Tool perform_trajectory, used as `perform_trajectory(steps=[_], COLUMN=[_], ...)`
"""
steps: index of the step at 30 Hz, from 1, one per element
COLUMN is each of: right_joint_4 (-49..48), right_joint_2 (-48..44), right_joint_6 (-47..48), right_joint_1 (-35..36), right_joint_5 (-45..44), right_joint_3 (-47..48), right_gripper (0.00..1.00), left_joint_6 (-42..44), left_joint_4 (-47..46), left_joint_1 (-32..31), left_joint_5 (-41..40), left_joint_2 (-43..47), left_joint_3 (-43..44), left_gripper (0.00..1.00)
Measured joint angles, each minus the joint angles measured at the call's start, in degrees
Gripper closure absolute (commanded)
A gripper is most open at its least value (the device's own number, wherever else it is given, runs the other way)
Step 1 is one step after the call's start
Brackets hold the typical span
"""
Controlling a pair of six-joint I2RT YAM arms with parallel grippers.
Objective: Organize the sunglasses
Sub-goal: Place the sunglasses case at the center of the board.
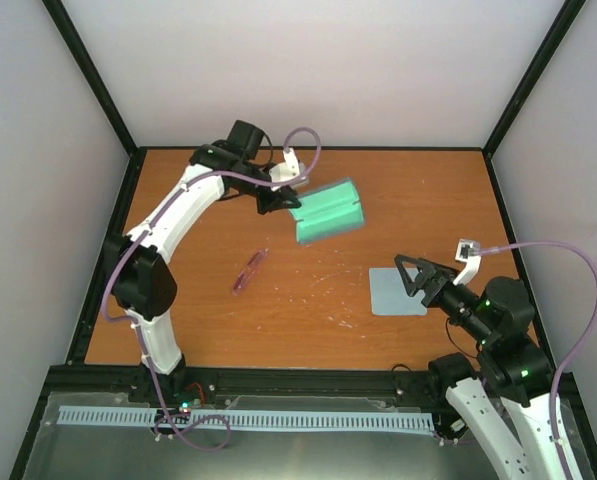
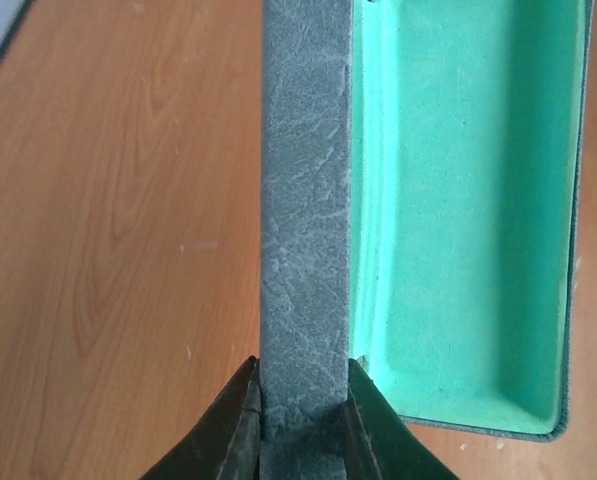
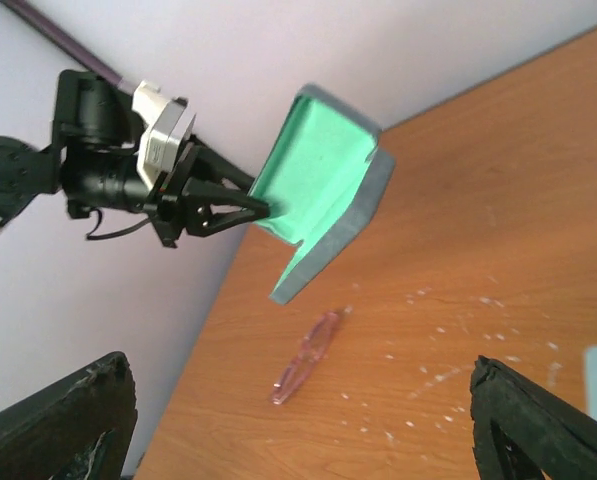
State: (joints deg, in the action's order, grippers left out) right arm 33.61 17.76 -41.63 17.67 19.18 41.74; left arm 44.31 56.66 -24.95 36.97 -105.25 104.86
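Table (image 1: 308,310) – brown wood, fills the middle of the top view.

Case (image 1: 328,212) – upper centre, open, green lining showing, tilted and apparently lifted off the wood.

Cloth (image 1: 396,292) – pale blue square, right of centre, lying flat.

Left gripper (image 2: 300,400) – pinching the case's grey edge wall at one end.

Right gripper (image 1: 406,272) – fingers spread wide and holding nothing, over the cloth's upper edge.

Sunglasses (image 1: 249,271) – thin pink pair, folded, left of centre, below the case and apart from it.

Handling note, as judgement: the pick-up likely falls to the right gripper. Straddle the frame across its narrow width near mid-length, come down low since it lies flat, and close gently. Hold the case steady with the lining turned to receive.
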Motion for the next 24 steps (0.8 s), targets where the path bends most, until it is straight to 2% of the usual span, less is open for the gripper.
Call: perform_trajectory(steps=[4, 12, 20, 24], right_joint_4=[3.82, 5.25, 4.20, 3.43], right_joint_2=[1.09, 7.39, 9.31, 10.29], right_joint_6=[0.07, 1.16, 1.55, 1.55], right_joint_1=[0.00, 0.00, 0.00, 0.00], right_joint_5=[-3.39, -7.74, -9.11, -9.11], right_joint_3=[0.02, 0.68, 0.68, 0.68], right_gripper=[0.13, 0.14, 0.14, 0.14], left_joint_6=[6.01, 13.70, 17.25, 17.40], left_joint_4=[-3.08, -8.98, -18.08, -19.39], left_joint_1=[-0.66, -0.94, -0.94, -1.01], left_joint_5=[-5.49, -14.40, -18.75, -19.37], left_joint_2=[-1.33, -4.42, -8.96, -12.20], left_joint_3=[-6.86, -14.21, -14.60, -12.52], left_gripper=[0.99, 0.99, 0.99, 0.99])
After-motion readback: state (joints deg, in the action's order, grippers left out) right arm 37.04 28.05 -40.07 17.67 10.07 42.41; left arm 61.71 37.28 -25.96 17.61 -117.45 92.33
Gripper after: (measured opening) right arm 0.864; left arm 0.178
